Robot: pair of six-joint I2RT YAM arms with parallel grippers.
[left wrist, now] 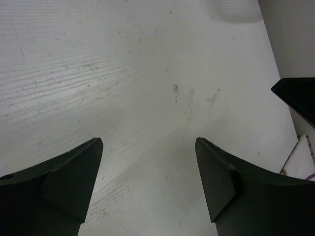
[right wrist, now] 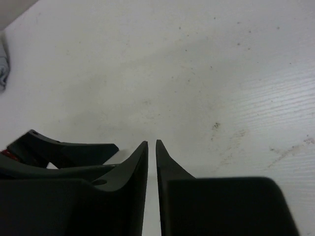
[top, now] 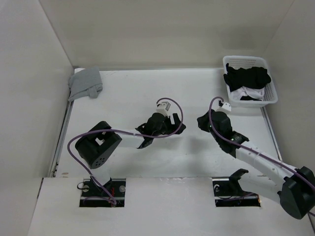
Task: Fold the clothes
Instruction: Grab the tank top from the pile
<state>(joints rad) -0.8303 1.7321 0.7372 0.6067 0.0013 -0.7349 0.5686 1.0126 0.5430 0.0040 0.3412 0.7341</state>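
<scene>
The clothes lie apart from both grippers. A grey garment (top: 84,82) is bunched in the table's far left corner, and its edge shows in the right wrist view (right wrist: 2,64). A black garment (top: 247,76) and a white one (top: 247,93) fill the white basket (top: 270,88) at the far right. My left gripper (top: 178,129) (left wrist: 147,142) hangs open over bare table at mid-table, nothing between its fingers. My right gripper (top: 202,121) (right wrist: 151,142) is just to its right, fingers nearly together with only a thin slit, holding nothing.
The two grippers are close, tips facing each other; a right finger (left wrist: 298,93) shows in the left wrist view and the left gripper (right wrist: 64,150) in the right wrist view. White walls enclose the table (top: 128,93) at the back and sides.
</scene>
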